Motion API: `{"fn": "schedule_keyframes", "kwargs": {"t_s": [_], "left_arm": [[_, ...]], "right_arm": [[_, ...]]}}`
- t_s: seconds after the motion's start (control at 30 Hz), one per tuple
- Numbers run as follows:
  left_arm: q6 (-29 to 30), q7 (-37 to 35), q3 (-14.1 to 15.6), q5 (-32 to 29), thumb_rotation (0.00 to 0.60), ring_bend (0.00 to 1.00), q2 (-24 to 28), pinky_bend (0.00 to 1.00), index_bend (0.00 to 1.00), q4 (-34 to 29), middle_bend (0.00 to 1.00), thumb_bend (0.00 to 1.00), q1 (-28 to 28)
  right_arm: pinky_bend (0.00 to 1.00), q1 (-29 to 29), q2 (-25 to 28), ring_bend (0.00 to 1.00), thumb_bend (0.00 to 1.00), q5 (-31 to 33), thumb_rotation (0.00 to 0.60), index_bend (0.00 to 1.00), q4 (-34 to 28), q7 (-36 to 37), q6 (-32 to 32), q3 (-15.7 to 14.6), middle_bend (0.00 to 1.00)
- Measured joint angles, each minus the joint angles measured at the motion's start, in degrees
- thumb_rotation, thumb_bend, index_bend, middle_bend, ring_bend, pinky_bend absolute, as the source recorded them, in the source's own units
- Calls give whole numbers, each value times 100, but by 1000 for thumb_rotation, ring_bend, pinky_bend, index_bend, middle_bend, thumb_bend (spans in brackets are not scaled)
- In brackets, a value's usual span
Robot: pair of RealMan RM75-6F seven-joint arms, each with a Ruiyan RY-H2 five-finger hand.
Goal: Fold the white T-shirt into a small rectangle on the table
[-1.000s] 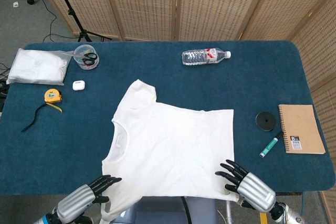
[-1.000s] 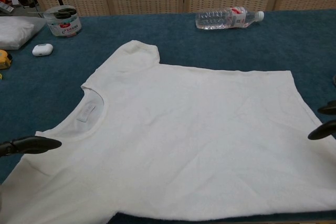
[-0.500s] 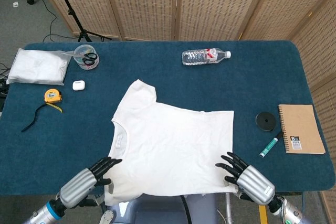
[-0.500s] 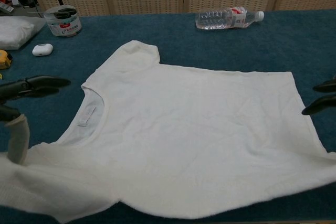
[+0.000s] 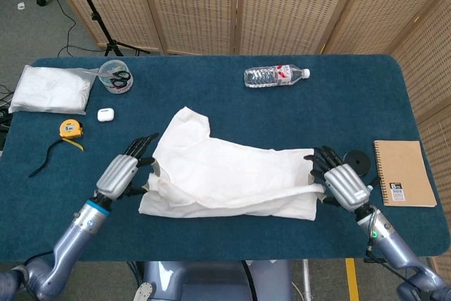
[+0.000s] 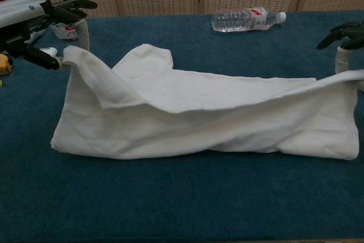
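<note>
You have lifted the near edge of the white cotton T-shirt (image 5: 225, 177) off the blue-covered table (image 5: 232, 107) and carried it halfway back, your left hand (image 5: 124, 172) and right hand (image 5: 342, 182) each with fingers pinching a corner, so the first lengthwise fold is nearly laid.

Lying half-folded lengthwise on blue cloth-covered table (image 5: 232, 237): soft white cotton T-shirt (image 5: 225, 177), near edge lifting between left hand (image 5: 121, 174) and right hand (image 5: 343, 183), both pinching it.
</note>
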Motion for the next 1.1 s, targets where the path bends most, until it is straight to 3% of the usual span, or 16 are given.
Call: {"fn": "schedule_keyframes", "kwargs": {"t_s": [0.23, 0.6, 0.63, 0.7, 0.77, 0.8, 0.83, 0.9, 1.1], "left_arm": [[-833, 721, -646, -1192, 600, 0, -555, 0, 741, 916, 0, 556, -671], [-1427, 1104, -984, -1977, 600, 0, -1217, 0, 741, 1886, 0, 560, -1247], [-1440, 1131, -1001, -2006, 600, 0, -1248, 0, 741, 1938, 0, 560, -1278], [-1457, 1199, -1032, -2057, 600, 0, -1307, 0, 741, 2031, 0, 560, -1343], [-1475, 1253, -1064, -2113, 600, 0, -1357, 0, 741, 2105, 0, 560, -1402], [-1483, 1270, -1074, -2131, 600, 0, -1371, 0, 741, 2130, 0, 560, -1422], [-1493, 1297, -1086, -2155, 600, 0, -1391, 0, 741, 2165, 0, 561, -1449], [-1516, 1343, -1104, -2202, 600, 0, -1424, 0, 741, 2224, 0, 561, -1497], [-1612, 1484, -1182, -2352, 600, 0, -1554, 0, 741, 2458, 0, 560, -1682]], "right_arm": [[0, 358, -446, 0, 724, 636, 600, 675, 1004, 320, -826, 320, 198], [0, 732, -1058, 0, 724, 992, 600, 675, 2201, 1057, -1639, 455, 198], [0, 760, -1101, 0, 723, 1004, 600, 665, 2300, 1105, -1693, 454, 191], [0, 794, -1141, 0, 689, 1011, 600, 472, 2402, 1169, -1790, 435, 121], [0, 830, -1130, 0, 513, 1004, 600, 95, 2421, 1220, -1956, 377, 16], [0, 844, -1106, 0, 406, 1002, 600, 27, 2406, 1234, -2038, 350, 1], [0, 856, -1056, 0, 202, 1009, 600, 0, 2360, 1239, -2139, 324, 0], [0, 846, -1001, 0, 32, 1032, 600, 0, 2281, 1226, -2197, 327, 0], [0, 620, -770, 0, 0, 1072, 600, 0, 1802, 1098, -1482, 413, 0]]}}
